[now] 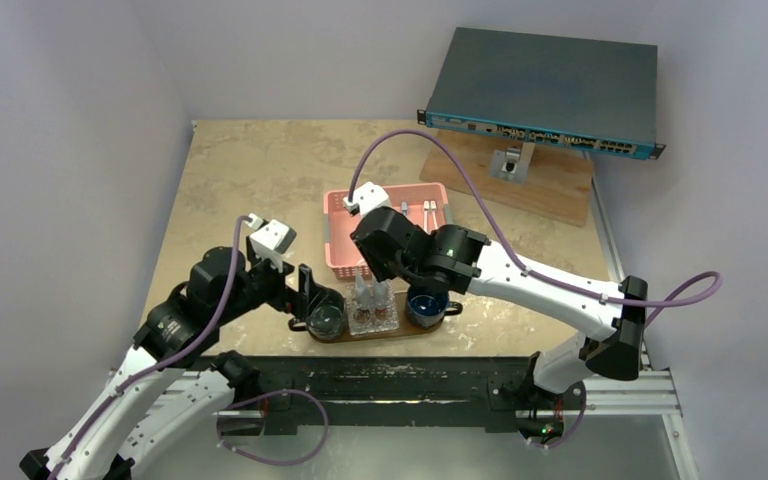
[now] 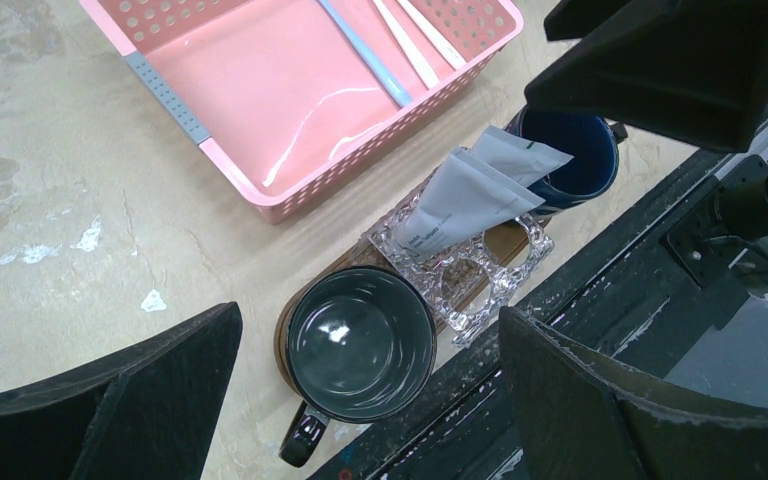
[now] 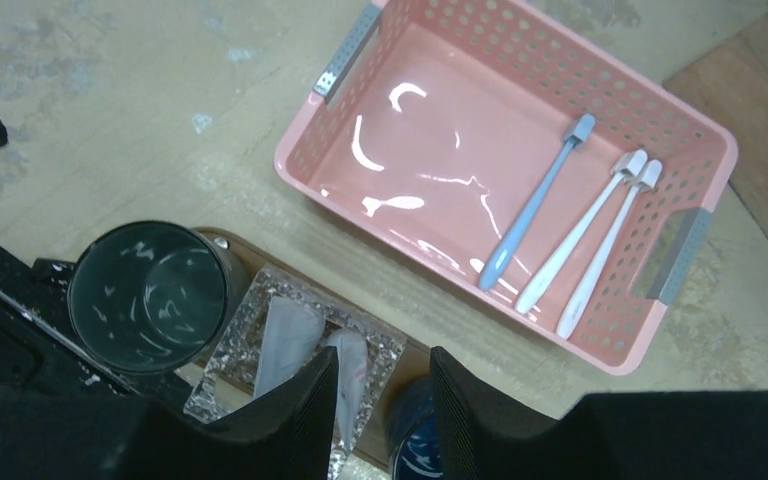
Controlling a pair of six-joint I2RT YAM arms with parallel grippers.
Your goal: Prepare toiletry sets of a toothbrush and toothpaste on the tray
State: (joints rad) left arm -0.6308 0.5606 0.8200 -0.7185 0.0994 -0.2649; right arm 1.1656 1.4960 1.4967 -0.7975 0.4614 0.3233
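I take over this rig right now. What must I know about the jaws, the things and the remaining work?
Jaws: left gripper wide open and empty near the dark mug; right gripper open, holding nothing, just above the toothpaste tubes.
Things: both tubes stand in the glass holder on the tray, between the dark mug and the blue mug. The blue toothbrush and two white toothbrushes lie in the pink basket.
Done: toothpaste is on the tray.
Left: no toothbrush is on the tray yet.

The basket (image 3: 600,75) is perforated pink, the toothbrush (image 3: 535,215) blue-grey, the tray (image 3: 250,255) brown.
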